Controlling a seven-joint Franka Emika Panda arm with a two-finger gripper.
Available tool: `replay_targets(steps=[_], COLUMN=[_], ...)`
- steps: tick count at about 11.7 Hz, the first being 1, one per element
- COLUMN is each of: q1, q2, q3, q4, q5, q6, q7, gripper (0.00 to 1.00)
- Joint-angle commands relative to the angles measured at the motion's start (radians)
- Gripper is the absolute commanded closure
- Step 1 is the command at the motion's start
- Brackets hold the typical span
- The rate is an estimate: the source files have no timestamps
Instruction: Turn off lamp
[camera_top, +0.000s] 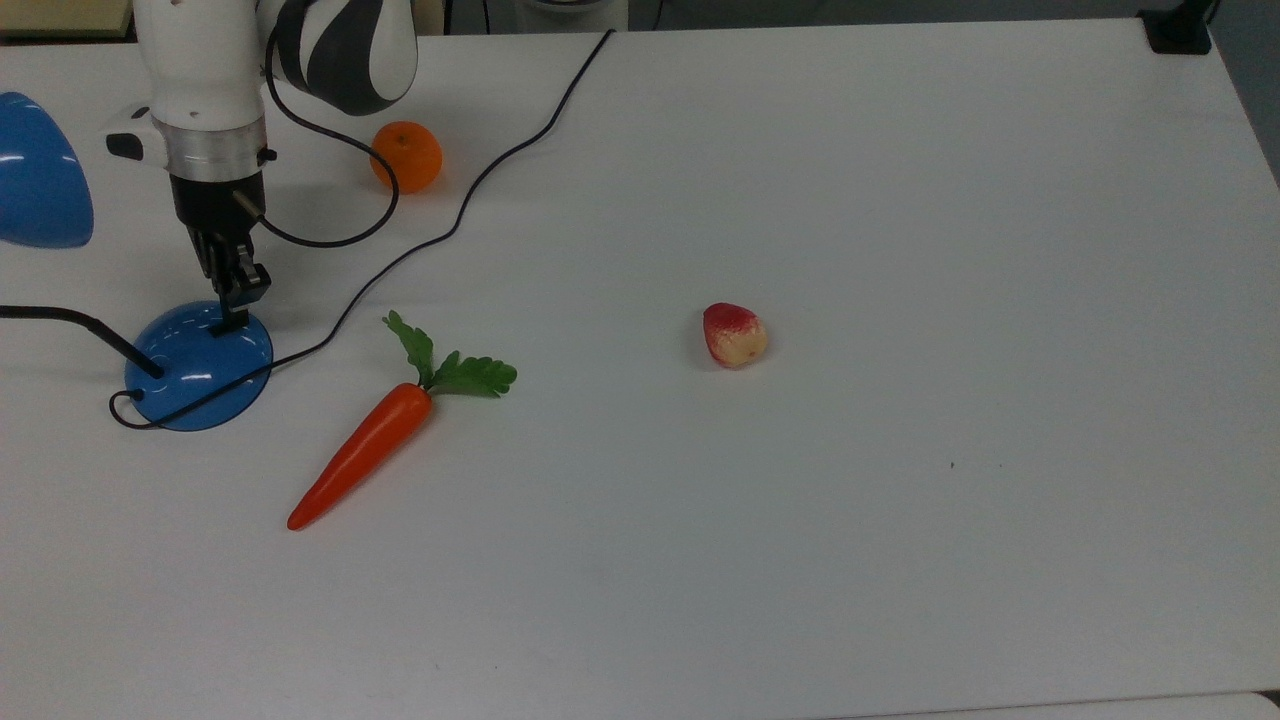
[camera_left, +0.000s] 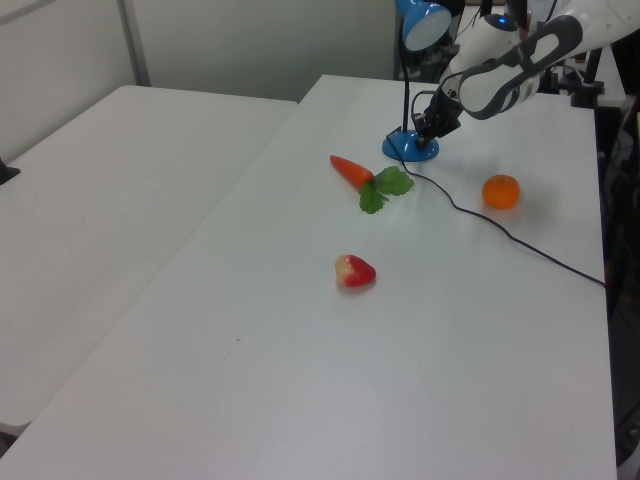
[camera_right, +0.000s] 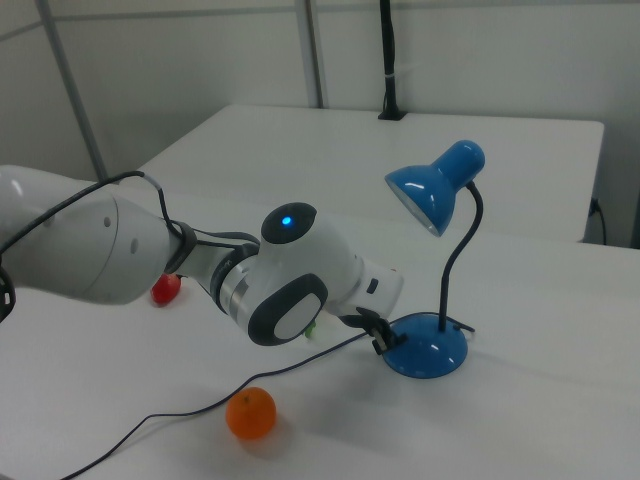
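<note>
The gripper (camera_top: 234, 305) hangs at the rim of the lamp (camera_top: 198, 365) base, on the side toward the orange (camera_top: 406, 156); its fingers appear pressed together, holding nothing. The lamp stands at the top view's left edge of the table (camera_top: 900, 500), and its shade (camera_right: 432, 190) looks unlit. Risk one: a renewed downward press could toggle the switch back on. Risk two: a sideways withdrawal could snag the lamp cord (camera_top: 330, 330) or the arm's own cable and drag the light base. The carrot (camera_top: 365, 450) lies nearby, off the likely sweep path; the strawberry (camera_top: 734, 335) lies well apart.
</note>
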Motion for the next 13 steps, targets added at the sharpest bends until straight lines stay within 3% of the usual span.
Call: replay_targets(steps=[1, 4, 6, 7, 9, 10, 11, 12, 13], q1=[0.018, 0.064, 0.107, 0.129, 0.195, 0.238, 0.258, 0.275, 0.291], q2=[-0.102, -0.212, -0.275, -0.309, -0.376, -0.407, -0.429, -0.439, -0.44], q3=[0.002, 0.001, -0.001, -0.001, -0.008, -0.022, -0.024, -0.024, -0.022], q4=[-0.048, -0.046, -0.037, -0.035, -0.035, -0.034, -0.031, -0.004, 0.038], q5=[-0.006, -0.006, -0.006, -0.006, -0.006, -0.006, -0.006, -0.005, -0.004], q6=[-0.14, -0.362, -0.513, -0.563, -0.694, -0.76, -0.829, -0.91, -1.005], q7=[-0.068, -0.152, -0.206, -0.209, -0.231, -0.254, -0.29, -0.312, -0.333], gripper=[1.0, 1.0, 0.87, 0.73, 0.29, 0.19, 0.15, 0.0, 0.0])
